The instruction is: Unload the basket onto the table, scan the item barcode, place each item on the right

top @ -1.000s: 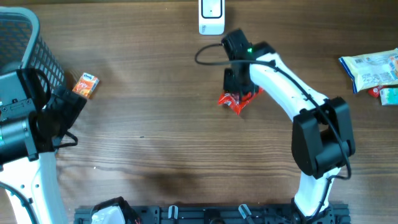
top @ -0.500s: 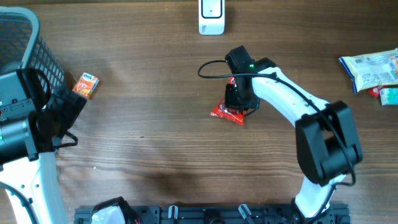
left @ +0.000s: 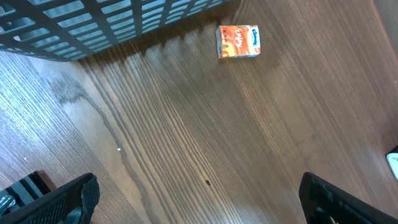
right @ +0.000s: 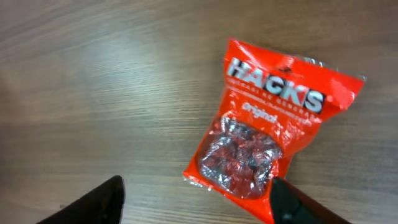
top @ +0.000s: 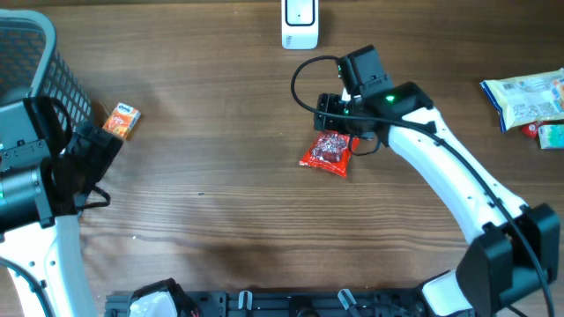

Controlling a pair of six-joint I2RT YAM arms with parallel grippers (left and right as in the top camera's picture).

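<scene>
The red, glossy plastic candy bag (right: pixel 267 124) lies flat on the brown wooden worktop (top: pixel 220 194), label up, below the white scanner block (top: pixel 300 25) at the far edge; the right gripper (right: pixel 194 202) hangs over it with fingers spread wide, holding nothing; the left gripper (left: pixel 199 199) stands wide and bare near the small orange cardboard box (left: pixel 237 42), just beside the dark wire basket (left: pixel 93 25).

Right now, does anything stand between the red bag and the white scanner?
Nothing on the table does: bare wood lies between the bag and the scanner. The open right gripper hangs over the bag's upper edge, and its black cable loops above part of that path.
</scene>
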